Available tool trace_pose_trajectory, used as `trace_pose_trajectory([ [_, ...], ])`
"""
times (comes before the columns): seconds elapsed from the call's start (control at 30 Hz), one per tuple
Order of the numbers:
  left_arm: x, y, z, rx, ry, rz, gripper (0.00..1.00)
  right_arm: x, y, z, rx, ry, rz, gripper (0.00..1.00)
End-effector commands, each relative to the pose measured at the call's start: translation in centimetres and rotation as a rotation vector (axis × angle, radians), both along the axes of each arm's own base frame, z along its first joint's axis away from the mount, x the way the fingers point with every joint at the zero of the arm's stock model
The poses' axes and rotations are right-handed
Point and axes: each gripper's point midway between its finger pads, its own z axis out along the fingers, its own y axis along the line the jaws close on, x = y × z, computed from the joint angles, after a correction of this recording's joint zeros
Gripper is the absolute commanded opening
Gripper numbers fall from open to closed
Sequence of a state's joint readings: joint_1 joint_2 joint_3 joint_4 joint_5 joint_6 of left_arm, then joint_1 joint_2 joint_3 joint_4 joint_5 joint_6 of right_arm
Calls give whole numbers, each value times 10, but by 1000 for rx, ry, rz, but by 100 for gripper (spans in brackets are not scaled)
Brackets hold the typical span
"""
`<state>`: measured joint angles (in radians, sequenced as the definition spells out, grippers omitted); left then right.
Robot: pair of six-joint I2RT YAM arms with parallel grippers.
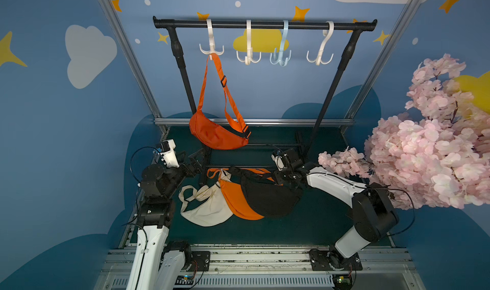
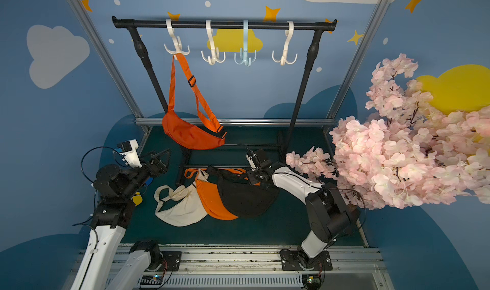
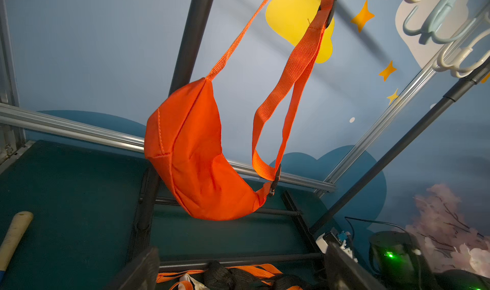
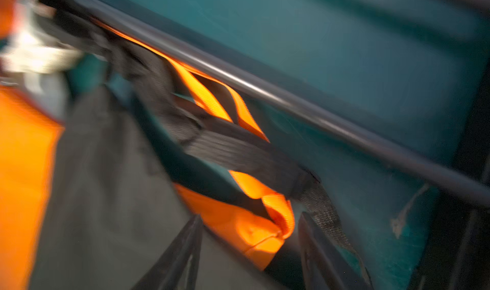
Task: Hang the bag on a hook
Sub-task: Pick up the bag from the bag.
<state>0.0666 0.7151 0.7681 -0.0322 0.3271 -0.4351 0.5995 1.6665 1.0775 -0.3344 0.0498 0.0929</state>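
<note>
Status: one hung orange bag point(image 1: 217, 135) hangs by its strap from the leftmost white hook point(image 1: 210, 50) of the black rack point(image 1: 265, 24). The three other hooks point(image 1: 248, 56) are bare. Cream bag point(image 1: 206, 209), second orange bag point(image 1: 238, 204) and black bag point(image 1: 270, 198) lie overlapped in the middle of the green mat point(image 1: 305, 227), straps toward the rack's foot bar.

Left gripper point(image 1: 197, 157): jaws spread, empty, near the mat's left edge.

Right gripper point(image 4: 250, 215): low over the strap tangle, fingers apart either side of an orange strap loop point(image 4: 278, 209), black strap point(image 4: 238, 151) crossing just beside. Nothing pinched yet.

Judgement: one of four bags hung. The next bag is at the grasp stage; lift and hooking remain.
</note>
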Motion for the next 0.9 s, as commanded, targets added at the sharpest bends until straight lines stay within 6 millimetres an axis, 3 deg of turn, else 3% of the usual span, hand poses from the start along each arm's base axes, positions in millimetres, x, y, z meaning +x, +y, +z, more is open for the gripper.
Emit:
trace_pose_trajectory([
  [0.0, -1, -5, 5, -13, 0, -31, 97, 9, -4, -12, -28, 6, -9, 54],
  [0.3, -1, -6, -3, -32, 19, -39, 97, 38, 0, -28, -2, 9, -7, 49],
  [0.47, -3, -8, -10, -25, 41, -50, 97, 46, 6, -26, 11, -8, 10, 40],
  [0.53, -2, -8, -14, -26, 52, -52, 97, 49, 8, -25, 12, -16, 18, 34],
  [0.73, -4, -18, -26, -35, 71, -115, 97, 52, 10, -22, 3, -28, 49, 2],
  [0.87, -8, -40, -33, -15, 74, -249, 94, 50, 12, 3, 38, -74, 58, 0],
])
